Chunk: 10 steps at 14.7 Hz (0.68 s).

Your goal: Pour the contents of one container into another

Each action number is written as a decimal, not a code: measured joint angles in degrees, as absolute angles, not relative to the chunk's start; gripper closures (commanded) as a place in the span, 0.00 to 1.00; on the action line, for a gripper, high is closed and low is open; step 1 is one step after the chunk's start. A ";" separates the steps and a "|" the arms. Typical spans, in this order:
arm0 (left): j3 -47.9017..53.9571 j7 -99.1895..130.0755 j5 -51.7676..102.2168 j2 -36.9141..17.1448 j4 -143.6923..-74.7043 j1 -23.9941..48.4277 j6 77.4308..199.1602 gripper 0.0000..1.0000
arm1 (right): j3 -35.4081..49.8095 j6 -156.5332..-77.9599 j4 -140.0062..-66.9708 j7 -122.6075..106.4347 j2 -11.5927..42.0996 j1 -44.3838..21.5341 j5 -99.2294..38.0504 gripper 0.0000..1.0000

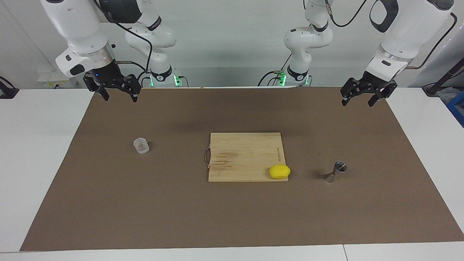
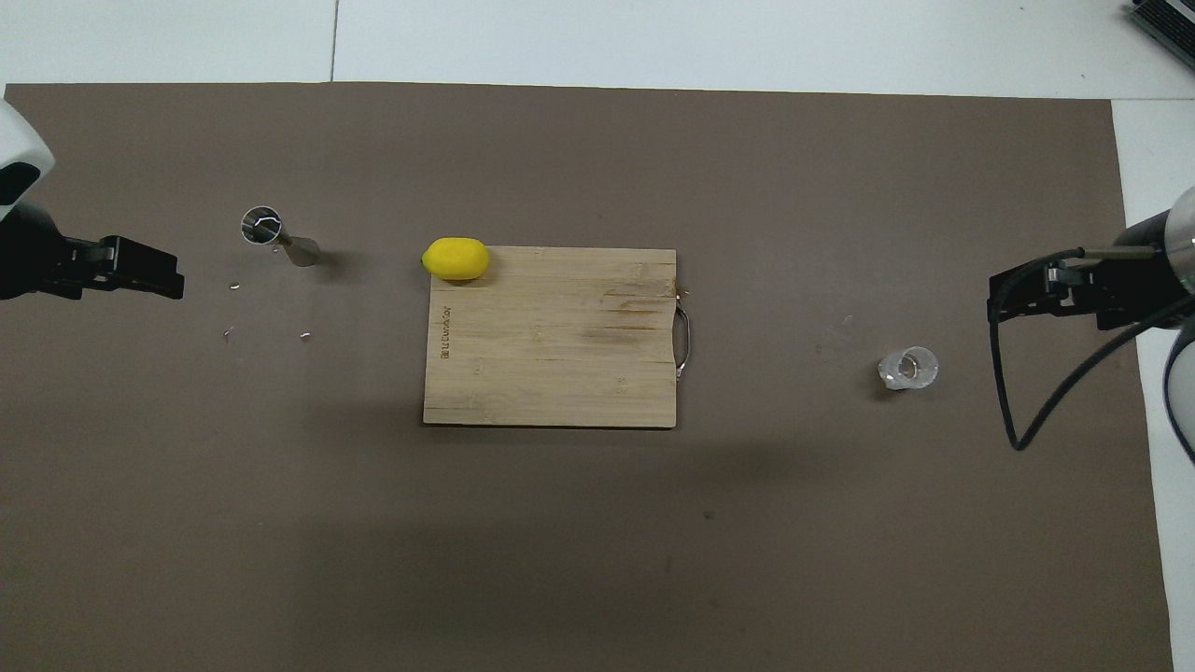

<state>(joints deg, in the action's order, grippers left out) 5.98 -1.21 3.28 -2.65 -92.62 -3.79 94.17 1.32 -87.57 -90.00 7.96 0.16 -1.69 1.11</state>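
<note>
The clear squat cup (image 1: 141, 145) (image 2: 908, 368) stands upright on the brown mat toward the right arm's end of the table. The steel hourglass jigger (image 1: 335, 172) (image 2: 278, 238) stands toward the left arm's end, a little farther from the robots than the cup. My right gripper (image 1: 120, 98) (image 2: 997, 301) hangs open and empty over the mat's edge at its own end, well apart from the cup. My left gripper (image 1: 357, 103) (image 2: 173, 278) hangs open and empty over the mat at its end, apart from the jigger.
A wooden cutting board (image 1: 246, 156) (image 2: 551, 355) lies mid-mat between the cup and the jigger, with a yellow lemon (image 1: 279, 171) (image 2: 456, 259) on its corner toward the jigger. Small bits (image 2: 233, 285) lie on the mat beside the jigger.
</note>
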 measured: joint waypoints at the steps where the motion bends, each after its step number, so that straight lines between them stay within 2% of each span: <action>1: 5.78 -1.21 4.85 -4.15 -92.79 -5.04 94.39 0.00 | 1.32 -87.57 -90.00 7.96 0.16 -1.69 1.11 0.00; 4: 3.53 -1.34 10.24 -9.62 -93.03 -8.46 94.95 0.00 | 1.32 -87.57 -90.01 7.96 0.16 -1.69 1.11 0.00; 7: -1.97 -1.39 16.71 -13.77 -94.18 -8.91 94.95 0.00 | 1.32 -87.57 -90.02 7.96 0.16 -1.69 1.11 0.00; 10: -9.16 2.26 29.38 -16.80 -96.97 -8.73 94.91 0.00 | 1.32 -87.57 -90.02 7.96 0.16 -1.69 1.11 0.00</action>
<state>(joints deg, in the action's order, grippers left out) -9.16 2.26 29.38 -16.80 -96.97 -8.73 94.91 1.32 -87.57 -90.02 7.96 0.16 -1.69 1.11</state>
